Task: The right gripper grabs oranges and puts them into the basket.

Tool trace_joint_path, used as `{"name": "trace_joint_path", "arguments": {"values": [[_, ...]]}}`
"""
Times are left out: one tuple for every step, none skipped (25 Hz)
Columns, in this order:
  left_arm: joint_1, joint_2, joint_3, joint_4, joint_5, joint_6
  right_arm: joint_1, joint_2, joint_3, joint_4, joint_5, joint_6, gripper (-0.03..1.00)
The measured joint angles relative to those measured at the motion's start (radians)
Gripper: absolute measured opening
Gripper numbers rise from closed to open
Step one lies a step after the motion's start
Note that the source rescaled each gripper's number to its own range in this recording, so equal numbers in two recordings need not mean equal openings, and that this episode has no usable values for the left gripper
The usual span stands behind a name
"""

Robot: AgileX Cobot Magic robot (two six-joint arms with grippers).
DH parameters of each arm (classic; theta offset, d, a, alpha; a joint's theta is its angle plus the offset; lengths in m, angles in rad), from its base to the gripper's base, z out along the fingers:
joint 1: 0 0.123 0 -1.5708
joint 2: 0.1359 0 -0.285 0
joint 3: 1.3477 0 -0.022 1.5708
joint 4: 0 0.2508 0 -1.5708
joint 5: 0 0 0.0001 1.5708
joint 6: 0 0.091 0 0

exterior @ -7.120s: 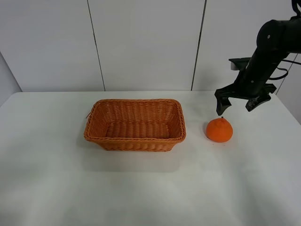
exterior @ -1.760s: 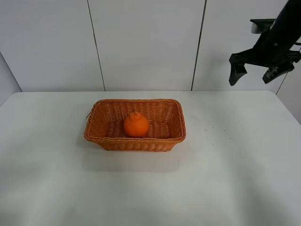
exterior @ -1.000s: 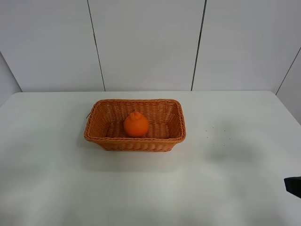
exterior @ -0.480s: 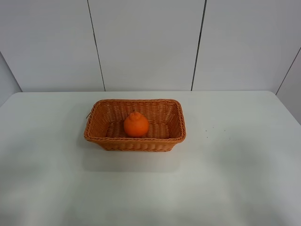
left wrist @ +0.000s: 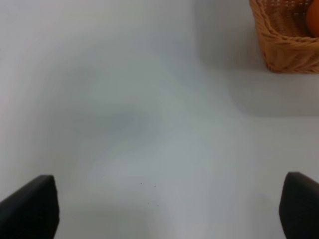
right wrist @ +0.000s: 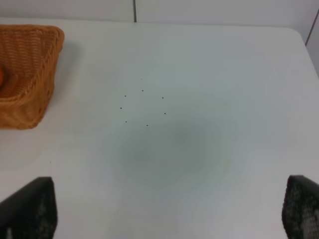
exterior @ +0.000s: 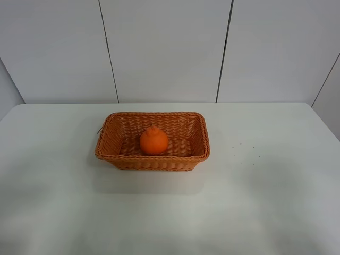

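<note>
The orange (exterior: 154, 141) sits upright inside the woven basket (exterior: 154, 162), near its middle, on the white table. No arm shows in the exterior high view. In the right wrist view my right gripper (right wrist: 164, 211) is open and empty; its black fingertips (right wrist: 27, 209) stand wide apart over bare table, with the basket's end (right wrist: 25, 74) off to one side. In the left wrist view my left gripper (left wrist: 164, 211) is open and empty, with a basket corner (left wrist: 286, 42) at the far edge.
A few small dark specks (exterior: 241, 151) mark the table to the right of the basket; they also show in the right wrist view (right wrist: 144, 104). A white panelled wall (exterior: 164, 48) rises behind the table's far edge.
The right gripper took the orange from the table into the basket, let go, rose and left the exterior view. In the last half second nothing has moved.
</note>
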Motion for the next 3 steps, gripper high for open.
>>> {"name": "trace_joint_path", "arguments": {"values": [[0.0,0.0,0.0,0.0,0.0,0.0,0.0,0.0,0.0,0.0,0.0,0.0,1.0],[0.0,0.0,0.0,0.0,0.0,0.0,0.0,0.0,0.0,0.0,0.0,0.0,1.0],[0.0,0.0,0.0,0.0,0.0,0.0,0.0,0.0,0.0,0.0,0.0,0.0,1.0]]}}
